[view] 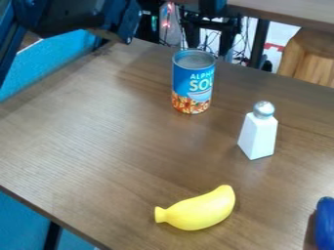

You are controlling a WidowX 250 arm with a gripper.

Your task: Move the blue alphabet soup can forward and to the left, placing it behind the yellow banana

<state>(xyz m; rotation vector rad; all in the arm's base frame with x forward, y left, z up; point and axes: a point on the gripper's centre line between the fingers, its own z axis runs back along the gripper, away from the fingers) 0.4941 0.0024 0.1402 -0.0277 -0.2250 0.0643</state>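
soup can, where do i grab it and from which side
I'd grip the soup can across the upper part of its round wall, just below the rim, coming straight down from above. It stands upright with straight sides and nothing touching it; being round, it shouldn't need careful centring.

The black robot arm [72, 14] is being cut off by the top and left edges. The blue object [324, 224] is being cropped by the right edge, as is the wooden stool [313, 58], whose lower part is being hidden by the tabletop [98, 141]. The cables [210, 41] behind are being blurred together.
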